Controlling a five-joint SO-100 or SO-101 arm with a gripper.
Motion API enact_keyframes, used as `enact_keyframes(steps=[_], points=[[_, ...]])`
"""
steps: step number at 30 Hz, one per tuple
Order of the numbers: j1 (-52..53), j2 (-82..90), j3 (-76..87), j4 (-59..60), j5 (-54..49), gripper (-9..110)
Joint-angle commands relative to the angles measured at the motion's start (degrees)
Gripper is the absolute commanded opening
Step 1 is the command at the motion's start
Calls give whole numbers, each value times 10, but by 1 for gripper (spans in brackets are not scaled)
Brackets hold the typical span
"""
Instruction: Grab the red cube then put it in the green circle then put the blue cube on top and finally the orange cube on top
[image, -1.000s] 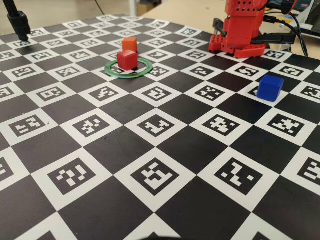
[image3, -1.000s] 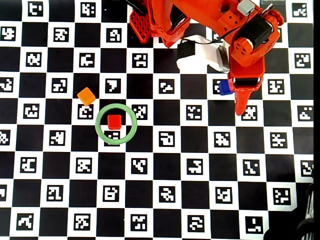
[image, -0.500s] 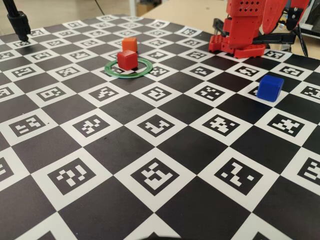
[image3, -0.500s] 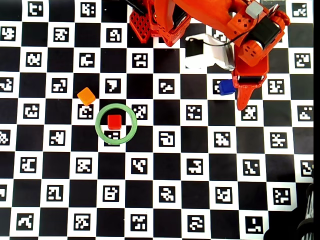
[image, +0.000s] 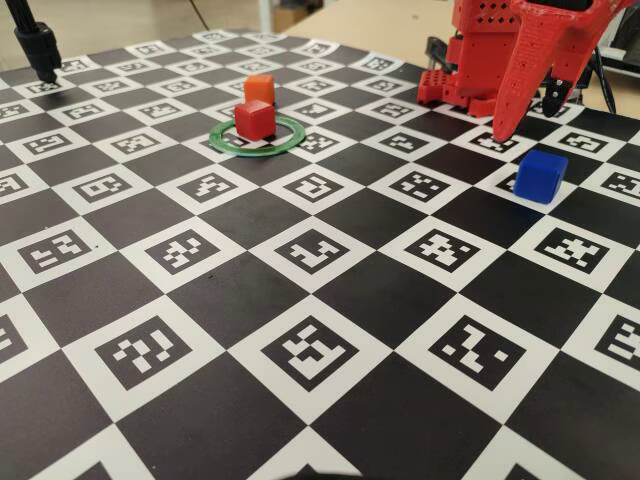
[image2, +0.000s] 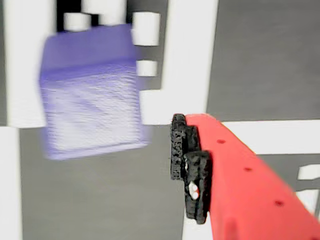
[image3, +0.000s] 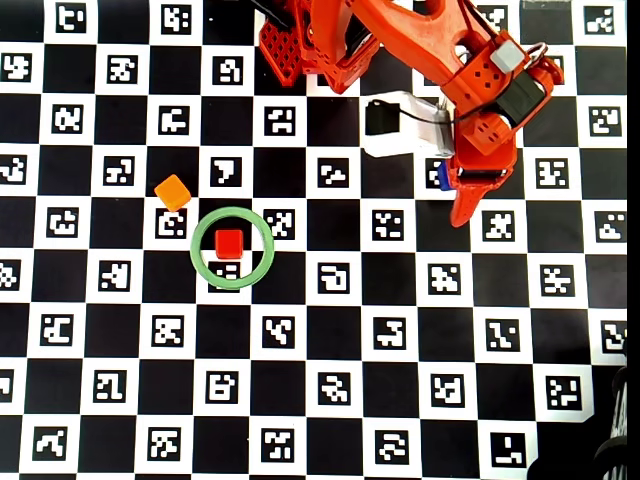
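The red cube (image: 253, 120) (image3: 229, 243) sits inside the green circle (image: 290, 135) (image3: 200, 270). Just behind the ring stands the orange cube (image: 259, 88) (image3: 172, 191). The blue cube (image: 541, 176) rests on the board at the right. In the overhead view only a sliver of the blue cube (image3: 442, 177) shows beside the arm. My red gripper (image: 525, 122) hangs open just above and behind the blue cube, holding nothing. In the wrist view the blurred blue cube (image2: 90, 95) lies up and left of one black-padded finger (image2: 187, 165); the other finger is out of frame.
The arm's red base (image: 478, 60) (image3: 300, 40) stands at the board's far edge. A black stand (image: 38, 50) rises at the far left corner. Cables (image3: 612, 455) lie at the lower right edge of the overhead view. The chequered marker board (image: 320, 350) spreads out in front.
The gripper has come down and swung left in the overhead view, closing in over the blue cube; its fingers now show in the fixed view. The cubes have not moved.
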Motion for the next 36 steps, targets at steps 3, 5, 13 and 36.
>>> enact_keyframes(steps=[3, 5, 13, 36], points=[[-42, 0, -1, -11, 4, 47], [-53, -2, 0, -16, 4, 47], [-41, -7, 45, -73, -6, 46], [-26, -16, 120, -173, -12, 46]])
